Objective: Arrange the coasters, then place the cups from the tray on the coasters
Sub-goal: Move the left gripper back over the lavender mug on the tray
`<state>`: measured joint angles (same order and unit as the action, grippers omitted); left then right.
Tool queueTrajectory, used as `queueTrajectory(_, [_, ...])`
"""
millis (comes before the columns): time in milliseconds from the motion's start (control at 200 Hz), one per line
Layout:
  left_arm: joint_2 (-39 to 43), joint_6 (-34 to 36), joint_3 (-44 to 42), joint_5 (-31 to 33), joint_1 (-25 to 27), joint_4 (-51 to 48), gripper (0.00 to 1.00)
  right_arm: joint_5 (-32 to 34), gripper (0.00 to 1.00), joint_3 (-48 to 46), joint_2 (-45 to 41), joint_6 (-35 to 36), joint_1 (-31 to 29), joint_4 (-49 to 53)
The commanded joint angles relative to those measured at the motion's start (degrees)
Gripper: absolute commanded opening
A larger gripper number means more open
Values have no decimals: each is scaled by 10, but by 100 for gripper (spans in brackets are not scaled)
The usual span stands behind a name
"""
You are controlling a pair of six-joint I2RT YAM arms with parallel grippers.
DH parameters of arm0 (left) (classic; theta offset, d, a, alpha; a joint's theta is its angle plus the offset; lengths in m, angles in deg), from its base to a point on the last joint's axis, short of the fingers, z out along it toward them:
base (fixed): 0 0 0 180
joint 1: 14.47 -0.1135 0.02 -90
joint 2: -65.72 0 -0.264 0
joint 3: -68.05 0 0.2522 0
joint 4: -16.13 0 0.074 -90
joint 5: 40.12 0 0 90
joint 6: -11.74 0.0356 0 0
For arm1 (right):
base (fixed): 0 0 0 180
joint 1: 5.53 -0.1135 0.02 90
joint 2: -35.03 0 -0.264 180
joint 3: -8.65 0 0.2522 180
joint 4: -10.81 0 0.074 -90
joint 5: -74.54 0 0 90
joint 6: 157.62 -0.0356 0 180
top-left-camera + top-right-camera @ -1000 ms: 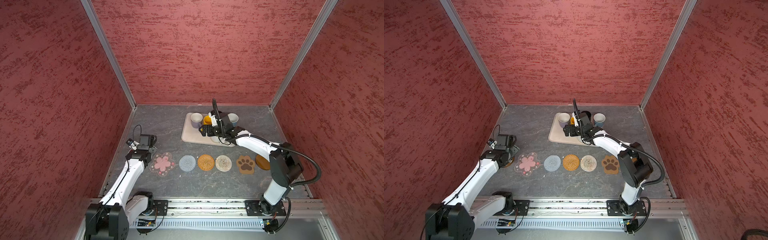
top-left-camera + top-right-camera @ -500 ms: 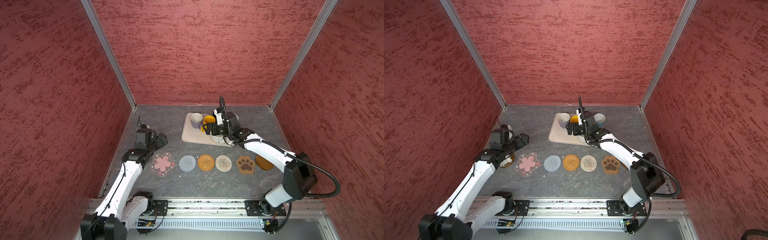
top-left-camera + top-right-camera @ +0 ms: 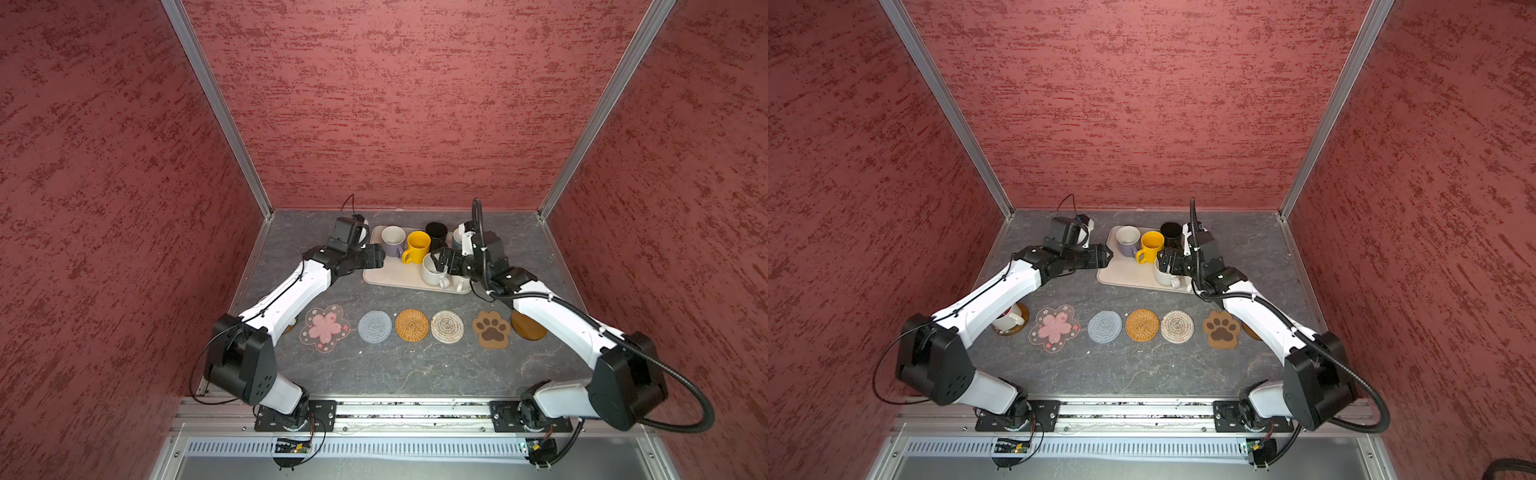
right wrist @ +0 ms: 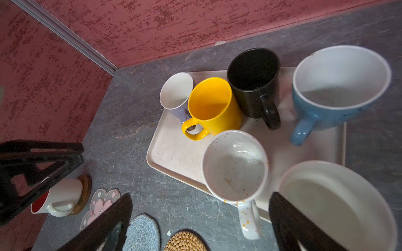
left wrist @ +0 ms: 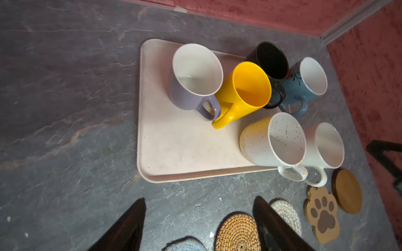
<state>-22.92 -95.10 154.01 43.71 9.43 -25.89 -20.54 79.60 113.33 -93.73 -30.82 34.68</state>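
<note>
The beige tray (image 3: 386, 275) at the back holds several cups: lavender (image 5: 195, 76), yellow (image 5: 245, 91), black (image 5: 269, 60), blue (image 5: 304, 82), speckled white (image 4: 235, 165) and plain white (image 4: 326, 200). A white cup with a red inside (image 3: 1007, 319) stands on a wooden disc at the far left. My left gripper (image 3: 376, 255) hovers open and empty by the tray's left edge. My right gripper (image 3: 436, 259) is open above the speckled cup. The coasters form a front row: pink flower (image 3: 326, 327), grey-blue (image 3: 375, 326), orange (image 3: 412, 325), beige (image 3: 447, 326), paw (image 3: 491, 329), wooden disc (image 3: 525, 328).
Red walls close in the grey stone table on three sides. The two arms reach in from a rail at the front. Bare table lies between the coaster row and the tray (image 3: 1121, 272), and left of the tray.
My left arm has swung from the far-left wooden disc, where the red-inside cup stands, up to the tray's left edge. My right gripper shifted slightly right over the front cups.
</note>
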Motion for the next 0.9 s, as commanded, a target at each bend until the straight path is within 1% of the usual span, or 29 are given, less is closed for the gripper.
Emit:
queueTrajectory(0, [-53, 31, 52, -17, 10, 2, 70, 12, 98, -19, -29, 0, 19, -1])
queueTrajectory(50, [-81, 26, 76, -17, 14, -3, 65, 11, 98, -28, -37, 0, 25, -2])
queueTrajectory(125, [-118, 15, 109, -7, 20, -9, 64, 9, 98, -39, -44, 0, 34, -3])
queueTrajectory(245, [-173, 0, 164, 25, 29, -26, 66, 11, 98, -53, -51, -1, 44, -6])
queueTrajectory(401, [-233, -19, 225, 51, 32, -50, 69, 20, 98, -62, -55, -6, 50, -15])
queueTrajectory(516, [-262, -29, 250, 63, 33, -55, 72, 29, 98, -69, -60, -12, 54, -22])
queueTrajectory(641, [-291, -32, 268, 61, 34, -56, 74, 33, 98, -78, -65, -19, 59, -36])
queueTrajectory(897, [-344, -45, 310, 75, 36, -70, 75, 18, 98, -85, -52, -31, 66, -59])
